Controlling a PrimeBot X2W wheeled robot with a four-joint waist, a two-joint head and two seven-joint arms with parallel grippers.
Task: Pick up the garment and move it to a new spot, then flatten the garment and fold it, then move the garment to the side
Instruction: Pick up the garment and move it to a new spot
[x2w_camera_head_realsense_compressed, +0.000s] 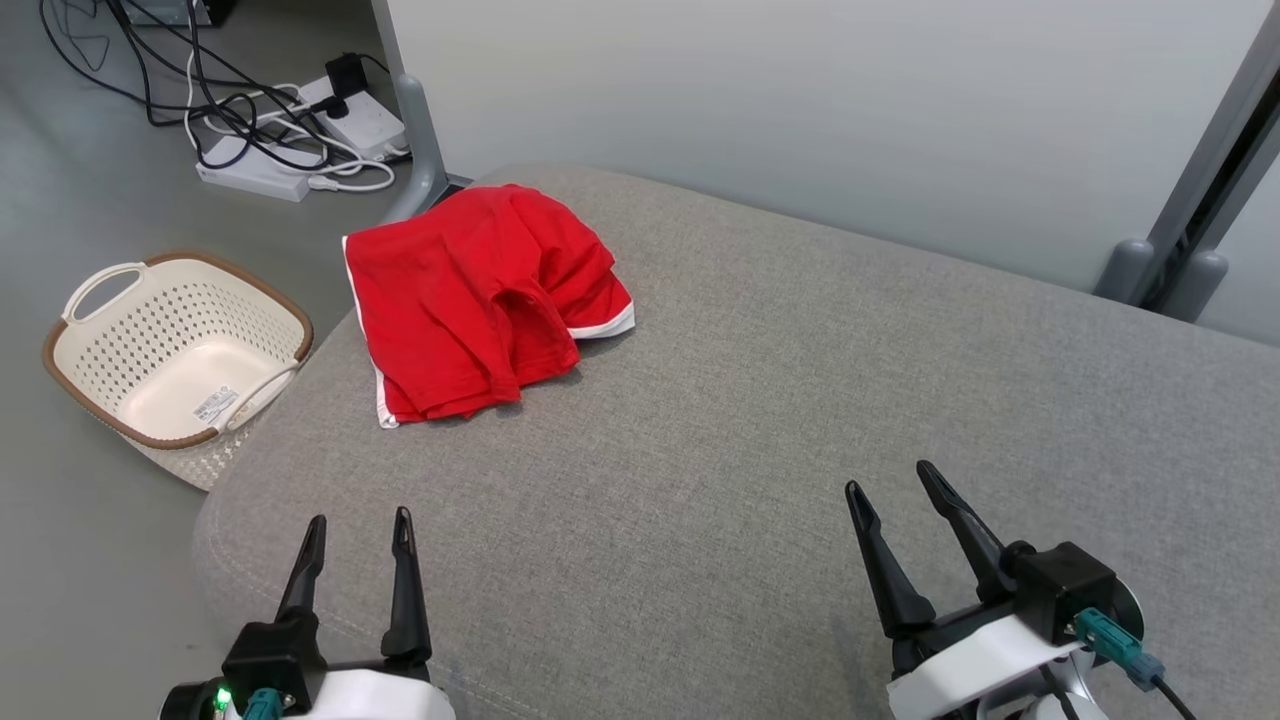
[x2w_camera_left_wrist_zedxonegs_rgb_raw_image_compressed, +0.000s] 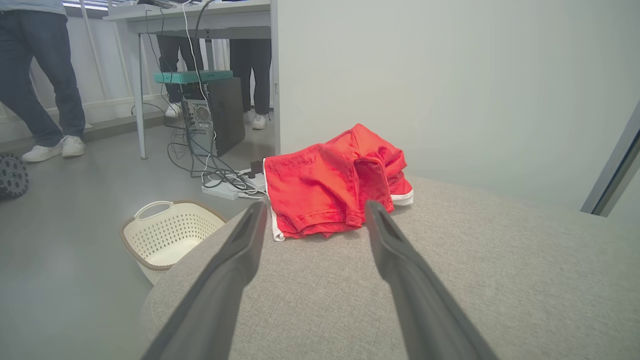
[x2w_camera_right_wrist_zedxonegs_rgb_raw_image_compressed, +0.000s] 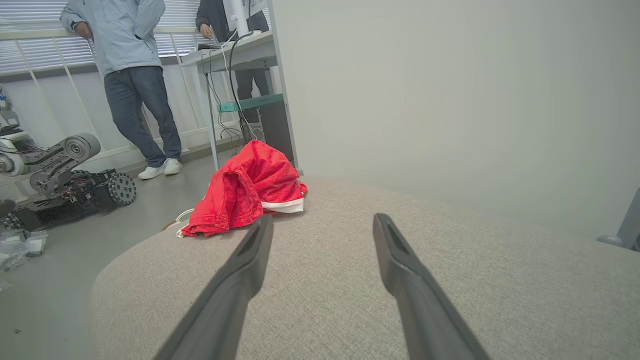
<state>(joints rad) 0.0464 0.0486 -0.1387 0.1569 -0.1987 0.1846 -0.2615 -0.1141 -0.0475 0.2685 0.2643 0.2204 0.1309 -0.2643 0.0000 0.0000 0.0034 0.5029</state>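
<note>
Garment (x2w_camera_head_realsense_compressed: 480, 300) in red rests at the far left corner of the grey fabric surface (x2w_camera_head_realsense_compressed: 750, 450), both pincers empty.

You see the left pincer (x2w_camera_head_realsense_compressed: 360, 516) wide over the near left edge of the surface, and the right pincer (x2w_camera_head_realsense_compressed: 888, 476) also wide at the near right, both well apart from the garment. The garment has white trim, it is loosely folded on itself, and its left side reaches the surface edge. On the floor beside this corner stands a cream basket (x2w_camera_head_realsense_compressed: 170, 310) with brown rim, and farther away lie power strips (x2w_camera_head_realsense_compressed: 300, 150) with dark cables.
</note>
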